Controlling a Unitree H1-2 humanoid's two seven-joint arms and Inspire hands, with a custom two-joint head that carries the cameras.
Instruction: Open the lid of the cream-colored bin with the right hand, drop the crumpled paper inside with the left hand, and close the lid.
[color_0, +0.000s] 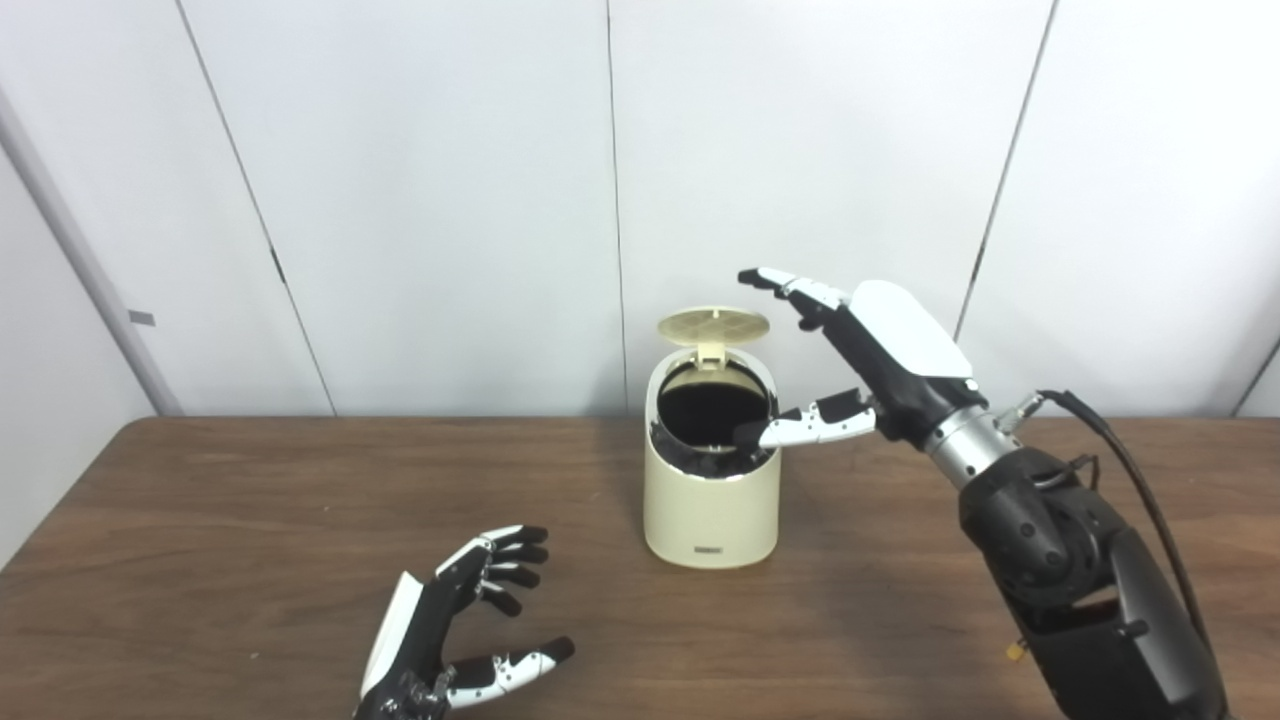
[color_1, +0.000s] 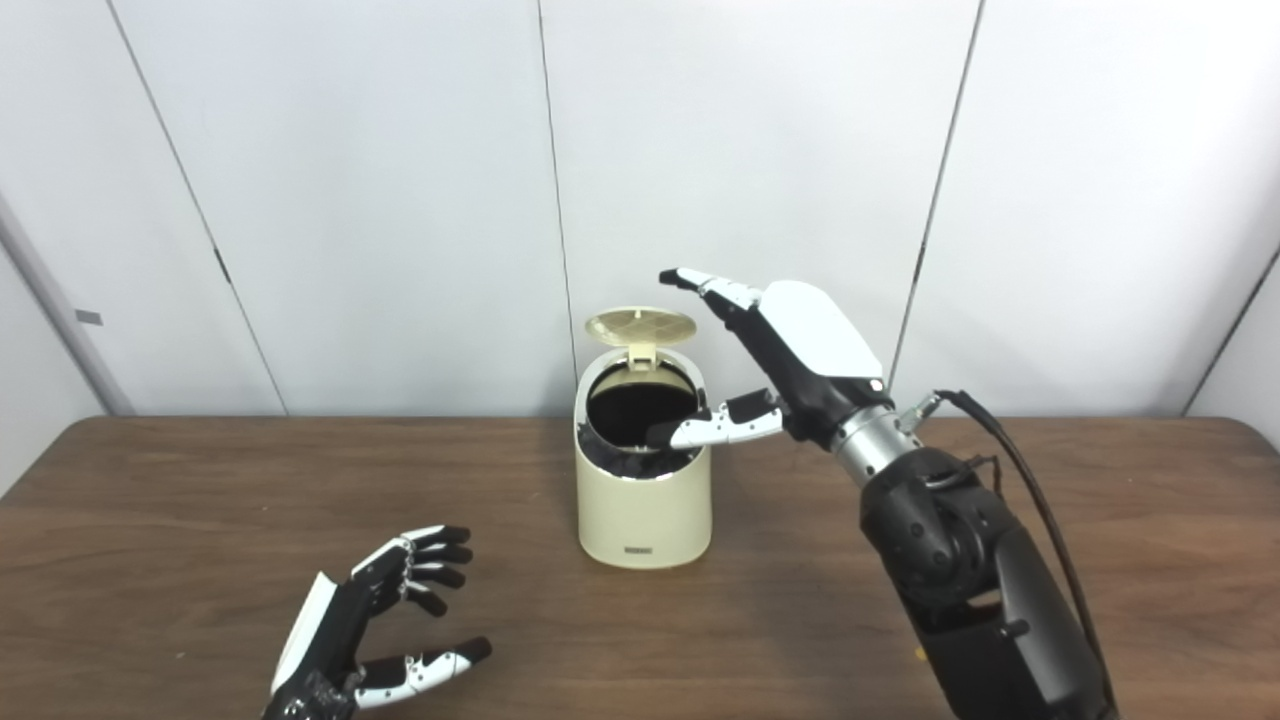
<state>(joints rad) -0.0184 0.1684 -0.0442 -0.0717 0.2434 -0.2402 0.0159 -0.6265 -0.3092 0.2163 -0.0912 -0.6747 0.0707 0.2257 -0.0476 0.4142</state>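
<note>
Cream-colored bin (color_0: 711, 500) upright near bench (color_0: 250, 520) centre; lid (color_0: 713, 325) swung up and back on its rear hinge, mouth exposed, dark liner visible inside. Crumpled paper not visible anywhere on the bench or in either hand; possibly already inside, but the dark interior prevents confirmation.

Right hand (color_0: 880, 350) raised beside and above the bin, fingers (color_0: 790, 285) apart and extended just right of the lid, thumb tip over the rim of the mouth. Nothing gripped.

Left hand (color_0: 455, 625) low over the near bench, well apart from the bin, palm inward, fingers apart and loosely curled, empty.

Step in hand, as judged: closing the lid.
- Withdraw thumb from the mouth first, to avoid trapping it.
- Bring fingertips behind the lid's upper edge; push forward and down along the hinge arc.
- Apply light force only; a light bin may slide or tip.
- Press until seated flush.
- Keep left hand clear.
</note>
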